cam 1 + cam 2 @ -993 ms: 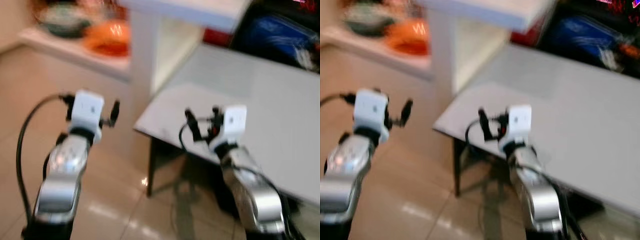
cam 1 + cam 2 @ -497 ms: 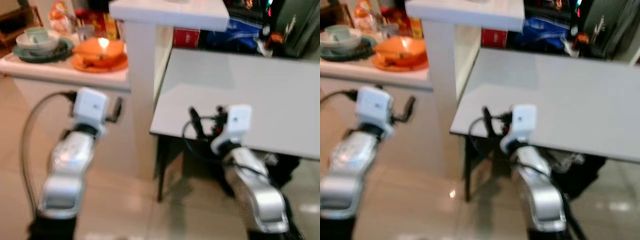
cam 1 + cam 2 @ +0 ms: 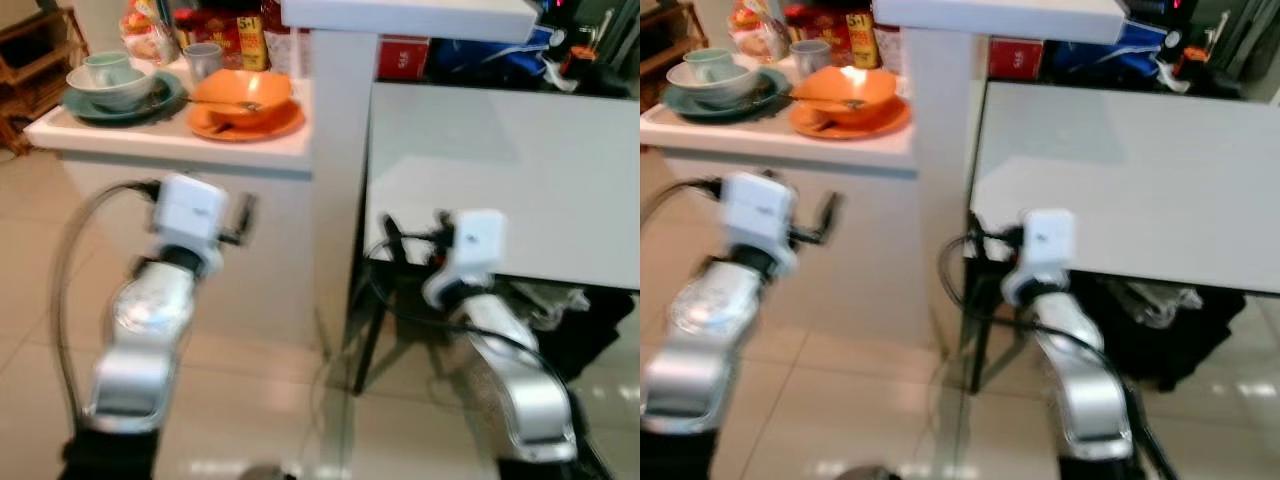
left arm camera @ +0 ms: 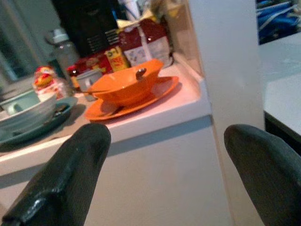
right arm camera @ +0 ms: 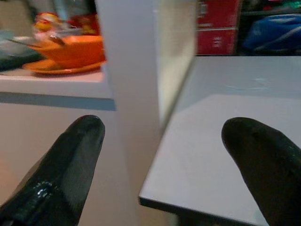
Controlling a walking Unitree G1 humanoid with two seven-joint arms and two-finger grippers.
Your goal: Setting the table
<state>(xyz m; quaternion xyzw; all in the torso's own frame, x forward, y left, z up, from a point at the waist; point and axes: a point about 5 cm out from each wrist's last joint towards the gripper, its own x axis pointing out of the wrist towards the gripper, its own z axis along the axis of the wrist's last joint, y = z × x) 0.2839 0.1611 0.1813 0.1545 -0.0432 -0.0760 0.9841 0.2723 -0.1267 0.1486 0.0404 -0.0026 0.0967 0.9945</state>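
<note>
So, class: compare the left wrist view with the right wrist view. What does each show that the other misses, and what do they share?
Left wrist view alone: a grey cup and a bottle. Right wrist view alone: the red box behind the grey table. Both: the orange bowl on its orange plate, the pale green bowl on its dark green plate, the blue bag, and the white pillar.

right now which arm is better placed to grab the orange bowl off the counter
Left, probably. The left gripper is open and held out toward the counter where the orange bowl sits on its orange plate. The right gripper, also open, faces the grey table.
</note>
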